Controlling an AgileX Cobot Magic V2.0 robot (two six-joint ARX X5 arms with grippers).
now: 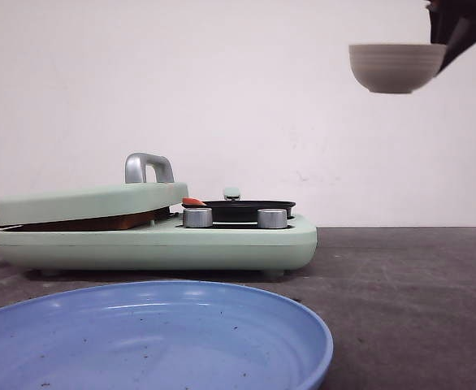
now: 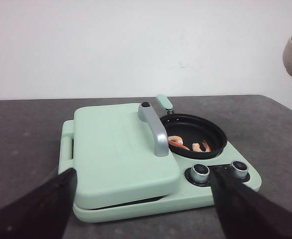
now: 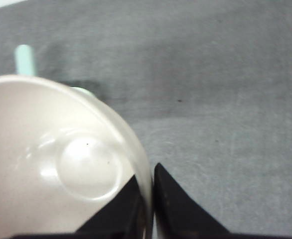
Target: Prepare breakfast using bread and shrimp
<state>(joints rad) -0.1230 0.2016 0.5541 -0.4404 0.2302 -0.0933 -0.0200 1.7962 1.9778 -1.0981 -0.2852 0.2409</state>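
Up front, the right hand (image 1: 443, 50) pinches the rim of a beige bowl (image 1: 395, 67) high above the table (image 1: 400, 276), right of the green cooker (image 1: 157, 231); a blue plate (image 1: 153, 341) sits nearest. From the left wrist, shrimp (image 2: 178, 143) lie in the black pan (image 2: 198, 134), and the left hand (image 2: 146, 209) hangs spread and empty. From the right wrist, fingers (image 3: 168, 199) clamp the bowl's rim. Bread cannot be made out.

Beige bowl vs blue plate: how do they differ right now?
The beige bowl hangs in the air, clamped at its rim by the right pincer; the blue plate rests on the table. The bowl is deep and small in the front view; the plate is shallow and wide. The bowl is empty, as is the plate apart from dark specks.
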